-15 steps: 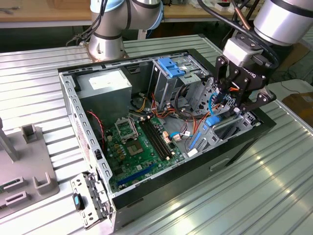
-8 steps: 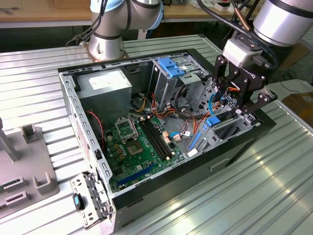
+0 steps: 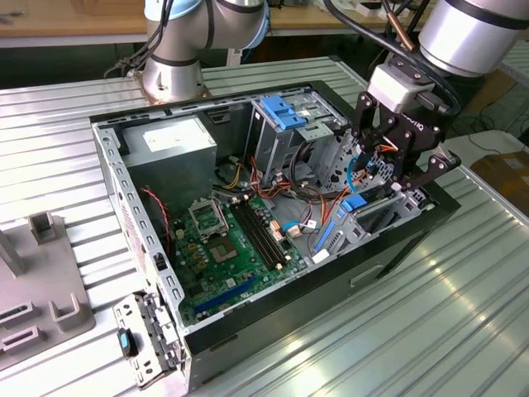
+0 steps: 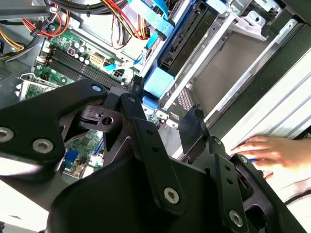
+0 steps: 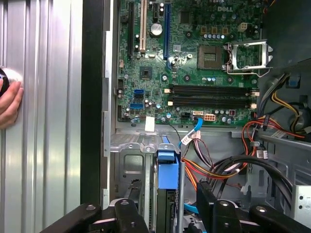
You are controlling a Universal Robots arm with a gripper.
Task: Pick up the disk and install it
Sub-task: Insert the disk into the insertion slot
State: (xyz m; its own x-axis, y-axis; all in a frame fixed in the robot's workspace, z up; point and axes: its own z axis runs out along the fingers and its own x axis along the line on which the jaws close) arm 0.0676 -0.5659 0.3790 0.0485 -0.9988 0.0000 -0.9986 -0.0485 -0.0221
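- The gripper [image 3: 388, 175] stands over the drive bay at the corner of the open computer case [image 3: 124, 190], on the exterior view's right; its fingers [image 5: 206, 201] are spread apart and clamp nothing
- The disk [image 5: 166, 180] sits on edge in the bay slot, between the two fingers in the first wrist view; a narrow gap shows on each side, so neither finger touches it
- Of the disk, the blue rail end shows plainly; the dark body behind it is cut off by the frame edge and the gripper linkage
- Room around the slot is tight: silver bay walls stand just beside the disk, orange and red cables [image 5: 209, 170] loop near one finger, and the case's black side wall lies beyond the other
- The green circuit board [image 3: 231, 240] lies flat on the case floor, well apart from the gripper; the power supply box [image 3: 169, 145] fills the far corner
- A person's hand [image 4: 267, 153] rests on the ribbed metal table [image 3: 463, 314] just outside the case wall, near the gripper; the first wrist view cuts it off at the frame edge
- In the exterior view the linkage hides the slot; how deep the disk is seated cannot be told
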